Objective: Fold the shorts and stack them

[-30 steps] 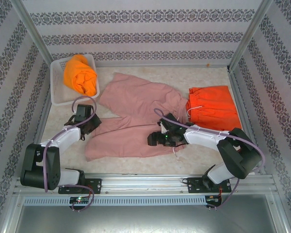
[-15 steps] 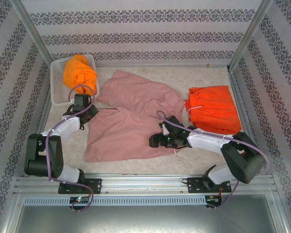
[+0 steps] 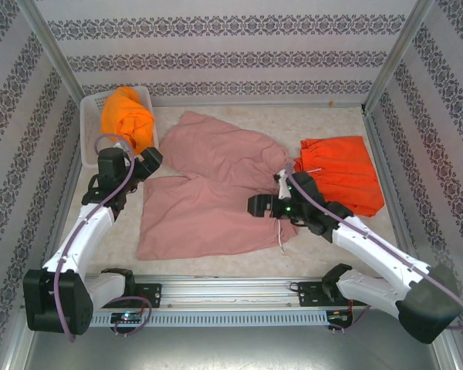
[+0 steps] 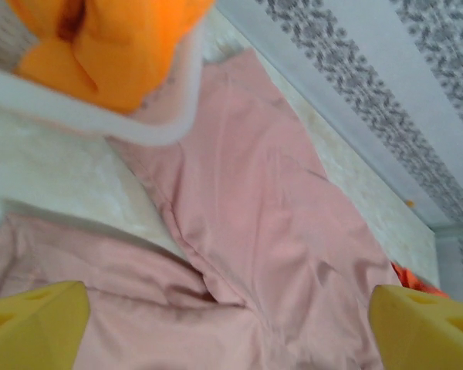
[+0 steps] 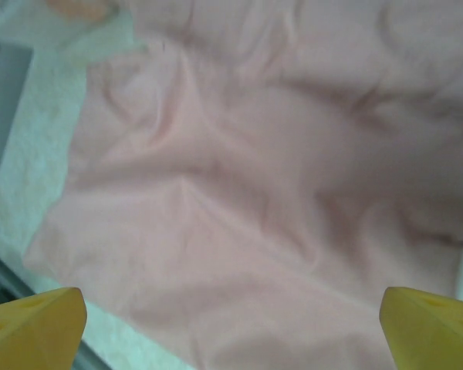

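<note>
Both arms have risen off the pink shorts [image 3: 216, 189] since a sec ago, and the left has let go. Left gripper [image 3: 150, 158] is at their left edge, jaws wide, nothing held. Right gripper [image 3: 256, 206] is over their right-ctr, also wide & empty. Pink shorts lie spread flat. Red-orange shorts [image 3: 339, 173] touch their right side. Yellow-orange shorts [image 3: 127, 116] sit bunched in basket [image 3: 91, 142], just off their far-left corner.

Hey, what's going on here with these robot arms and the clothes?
Two robot arms are working on shorts. The dusty pink shorts lie spread on the table, the left gripper and right gripper open at their sides, holding nothing. The red-orange shorts lie at the right; the yellow-orange shorts sit in the white basket.
</note>
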### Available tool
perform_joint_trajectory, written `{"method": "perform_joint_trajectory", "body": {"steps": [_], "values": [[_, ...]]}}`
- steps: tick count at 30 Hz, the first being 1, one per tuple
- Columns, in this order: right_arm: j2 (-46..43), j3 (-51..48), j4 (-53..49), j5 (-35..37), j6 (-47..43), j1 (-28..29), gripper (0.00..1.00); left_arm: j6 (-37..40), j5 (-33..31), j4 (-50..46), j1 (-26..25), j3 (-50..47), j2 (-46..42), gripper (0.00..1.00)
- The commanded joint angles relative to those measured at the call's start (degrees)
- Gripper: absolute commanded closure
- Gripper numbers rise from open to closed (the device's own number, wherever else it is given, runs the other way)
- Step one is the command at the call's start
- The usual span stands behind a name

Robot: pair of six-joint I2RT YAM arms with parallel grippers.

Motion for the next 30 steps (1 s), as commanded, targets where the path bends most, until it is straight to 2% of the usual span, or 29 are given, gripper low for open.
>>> {"method": "perform_joint_trajectory", "body": {"steps": [1,4,7,16,23,30], "values": [[1.4,3.4,-0.5,0.6,-3.7,-6.3,0.02,-4.1,6.8,1.0,-1.1,-5.2,-0.5,0.01],[7.2,7.9,-0.1,-3.2,-4.4,-12.5,0.02,-5.6,6.5,3.4,-2.6,-9.3,-0.7,0.0],[15.4,14.4,-0.5,-6.2,-5.8,-15.6,0.02,-7.7,6.1,7.4,-4.6,-13.8,0.1,0.0],[38.7,29.2,0.0,-10.1,-5.2,-18.6,0.02,-8.5,4.0,13.1,-6.8,-22.3,3.2,0.0],[50.1,35.0,-0.4,-9.6,-5.9,-20.6,0.02,-8.4,2.8,13.1,-6.8,-25.8,1.6,0.0],[59.2,42.2,-2.7,-8.8,-6.5,-22.5,0.02,-8.6,0.2,9.7,-6.8,-28.6,-3.9,0.0]]}}
